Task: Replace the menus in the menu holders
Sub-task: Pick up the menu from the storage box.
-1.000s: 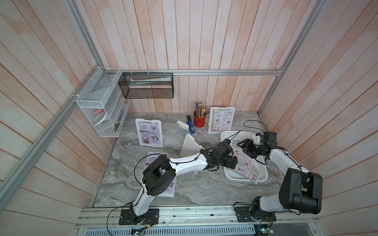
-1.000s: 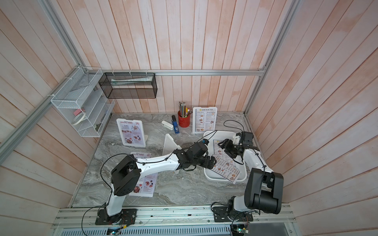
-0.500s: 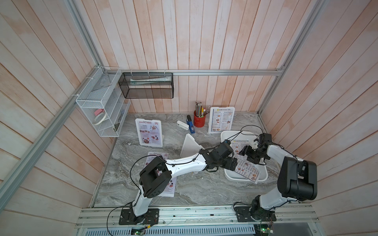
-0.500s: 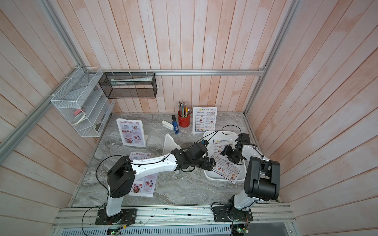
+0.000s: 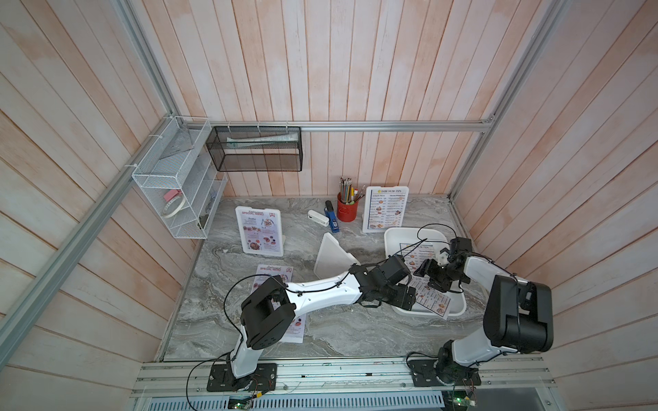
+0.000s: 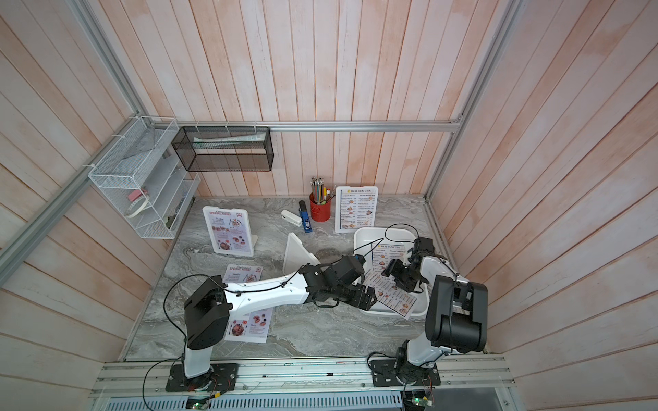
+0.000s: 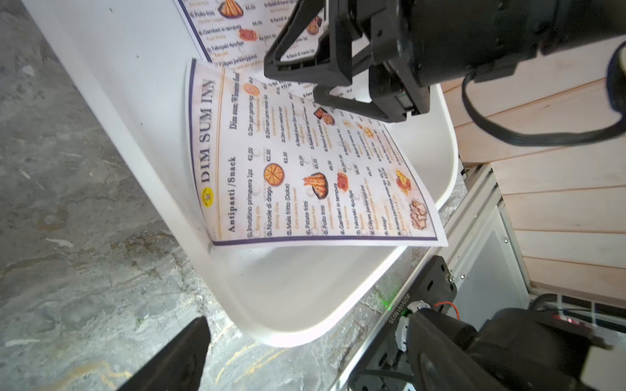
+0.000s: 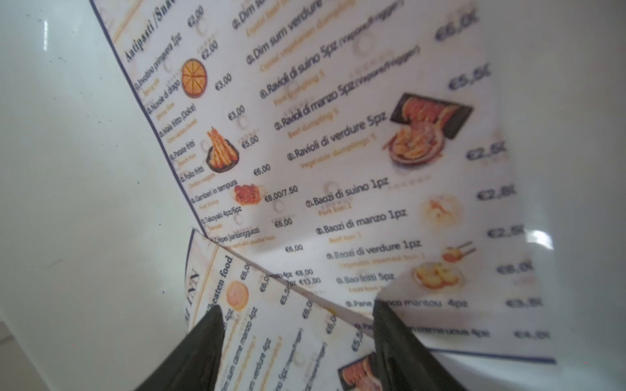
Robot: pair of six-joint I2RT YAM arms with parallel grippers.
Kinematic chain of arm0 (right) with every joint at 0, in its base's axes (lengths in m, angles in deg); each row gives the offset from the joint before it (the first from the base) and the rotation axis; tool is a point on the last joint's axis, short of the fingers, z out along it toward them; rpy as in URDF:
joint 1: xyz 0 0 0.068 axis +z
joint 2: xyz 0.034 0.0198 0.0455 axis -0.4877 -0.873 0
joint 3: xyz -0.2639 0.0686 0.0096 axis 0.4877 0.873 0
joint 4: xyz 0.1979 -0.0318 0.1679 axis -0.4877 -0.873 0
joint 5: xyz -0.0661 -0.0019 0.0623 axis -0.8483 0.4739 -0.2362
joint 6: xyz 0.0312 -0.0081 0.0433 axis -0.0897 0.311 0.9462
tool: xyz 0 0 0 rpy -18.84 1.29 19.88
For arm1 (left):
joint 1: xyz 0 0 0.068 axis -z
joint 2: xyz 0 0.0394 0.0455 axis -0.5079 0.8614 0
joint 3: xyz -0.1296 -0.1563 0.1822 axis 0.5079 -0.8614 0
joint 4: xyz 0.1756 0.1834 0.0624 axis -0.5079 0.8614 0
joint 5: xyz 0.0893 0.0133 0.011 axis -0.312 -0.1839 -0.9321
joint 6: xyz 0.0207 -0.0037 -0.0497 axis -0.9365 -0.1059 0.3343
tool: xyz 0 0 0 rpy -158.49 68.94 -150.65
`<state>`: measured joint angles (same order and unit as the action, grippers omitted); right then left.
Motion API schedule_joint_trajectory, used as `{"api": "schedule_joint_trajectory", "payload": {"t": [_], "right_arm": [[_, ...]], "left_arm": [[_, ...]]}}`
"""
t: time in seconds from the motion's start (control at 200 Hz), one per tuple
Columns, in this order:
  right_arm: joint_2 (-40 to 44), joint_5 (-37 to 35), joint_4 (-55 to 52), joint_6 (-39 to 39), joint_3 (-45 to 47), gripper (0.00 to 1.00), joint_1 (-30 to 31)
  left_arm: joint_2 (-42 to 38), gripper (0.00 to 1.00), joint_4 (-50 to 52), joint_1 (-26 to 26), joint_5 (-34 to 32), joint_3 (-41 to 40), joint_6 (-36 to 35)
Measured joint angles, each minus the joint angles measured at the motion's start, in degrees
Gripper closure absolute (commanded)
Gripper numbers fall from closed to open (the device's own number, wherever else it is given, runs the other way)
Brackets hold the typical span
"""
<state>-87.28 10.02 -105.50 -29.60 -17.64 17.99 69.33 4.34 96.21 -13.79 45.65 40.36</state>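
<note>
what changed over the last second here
The right gripper slid toward the near edge of the table and now sits over the top edge of the tilted menu in the tray, jaws open, gripping nothing. The left gripper edged slightly the same way, also open. Menu and tray stayed put.

Both top views look steeply down from high above the front edge onto the whole tabletop (image 5: 341, 334). Both wrist views sit close over the white tray (image 7: 305, 291), sharing its Dim Sum Inn sheets (image 8: 338, 152).
</note>
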Motion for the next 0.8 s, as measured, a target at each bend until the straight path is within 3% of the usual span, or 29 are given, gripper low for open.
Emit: {"api": "schedule_joint_trajectory", "payload": {"t": [0.385,0.685,0.8], "right_arm": [[0.0,0.3,0.5,1.7,0.2,0.29,-0.2],[-0.2,0.6,0.9,2.6,0.2,0.29,-0.3],[-0.4,0.9,1.3,2.7,0.2,0.29,-0.3]], "left_arm": [[-0.9,0.12,-7.5,0.1,10.3,-0.1,12.2],[1.6,0.13,-10.4,1.0,10.5,-0.1,20.9],[3.2,0.22,-11.2,1.2,10.2,-0.1,24.2]]}}
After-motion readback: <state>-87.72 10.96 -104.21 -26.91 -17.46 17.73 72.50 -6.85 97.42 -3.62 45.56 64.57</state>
